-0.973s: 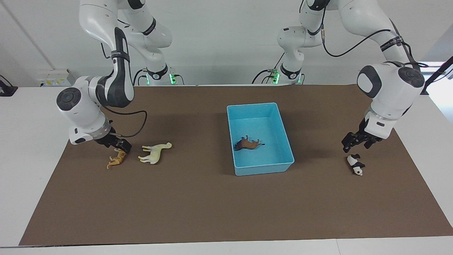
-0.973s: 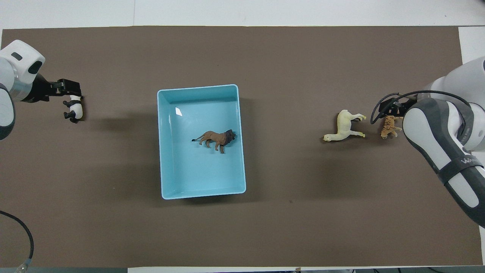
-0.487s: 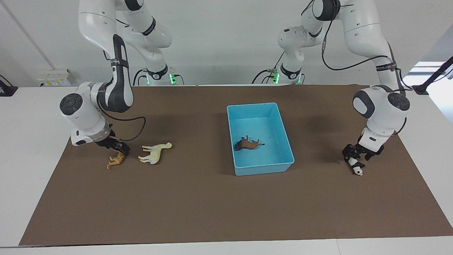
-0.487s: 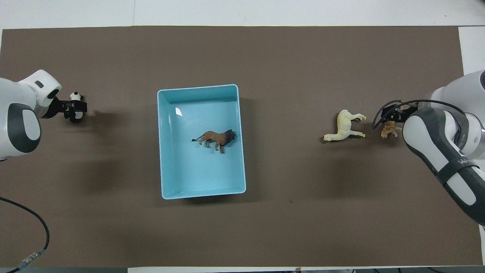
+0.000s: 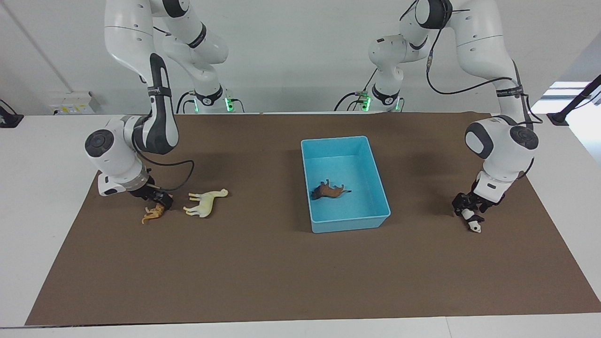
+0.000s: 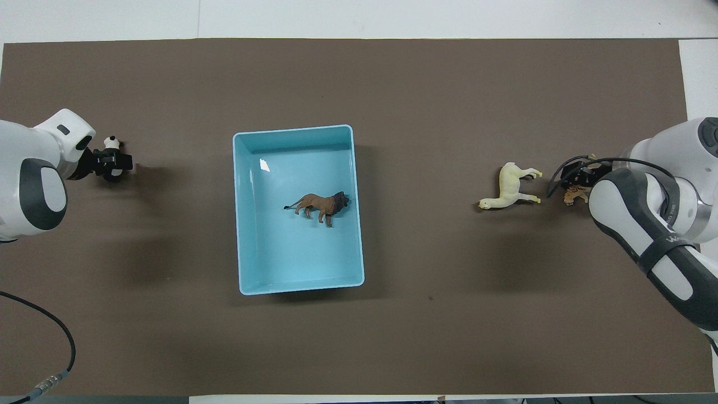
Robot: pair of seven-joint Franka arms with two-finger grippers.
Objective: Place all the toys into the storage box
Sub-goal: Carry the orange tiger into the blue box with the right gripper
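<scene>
Facing view, left gripper down at panda, right gripper at tiger, grip state unclear

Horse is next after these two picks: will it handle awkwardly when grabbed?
The horse looks like rigid moulded plastic, so probably stiff and light. It lies on its side on the mat, so tipping seems unlikely. Its thin legs and neck may twist in a grip; the body looks safer.

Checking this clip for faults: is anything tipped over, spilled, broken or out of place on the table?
Nothing spilled or broken. The lion lies on its side in the blue box. The horse also lies flat on the mat. The tiger and panda sit under the grippers.
</scene>
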